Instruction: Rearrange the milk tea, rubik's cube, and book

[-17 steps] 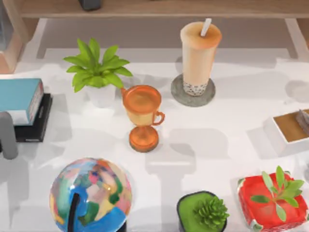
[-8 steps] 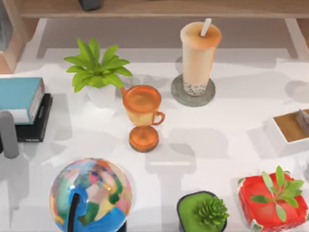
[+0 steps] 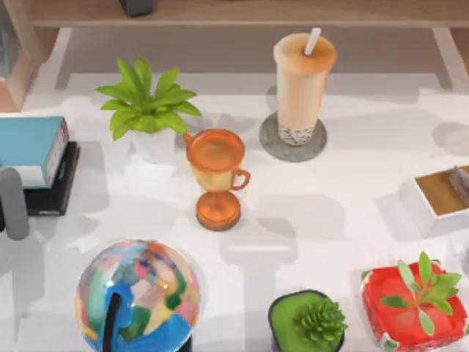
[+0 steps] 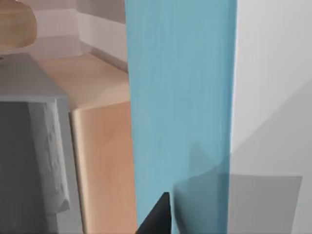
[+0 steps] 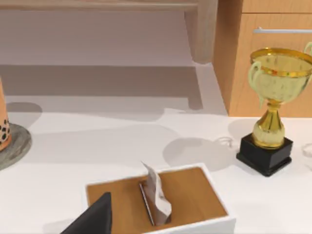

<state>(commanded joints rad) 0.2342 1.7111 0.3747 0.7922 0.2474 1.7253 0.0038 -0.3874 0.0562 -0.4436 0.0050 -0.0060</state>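
The left gripper (image 3: 13,202) shows as a grey upright finger at the table's far left edge, pressed against the near side of the thick teal-blue book with white page edges (image 3: 29,147). From its wrist the teal cover (image 4: 180,112) runs close past a grey finger (image 4: 34,161), so it seems to be clamped on the book, probably to lift it off the thin flat black slab (image 3: 55,187) underneath. The arm reaches in from the left, low and level with the book.

The right gripper (image 3: 460,183) hangs at the right edge over a white tray with a brown floor (image 3: 421,205); I cannot tell whether its fingers are apart. It looks parked.

The tall clear cup of pale orange milk tea with a white straw (image 3: 302,84) stands upright on a round grey coaster (image 3: 272,147) at the back centre, well apart from both arms. Between them stand a shiny orange trophy cup (image 3: 216,172) and a leafy green plant in a white pot (image 3: 146,110)
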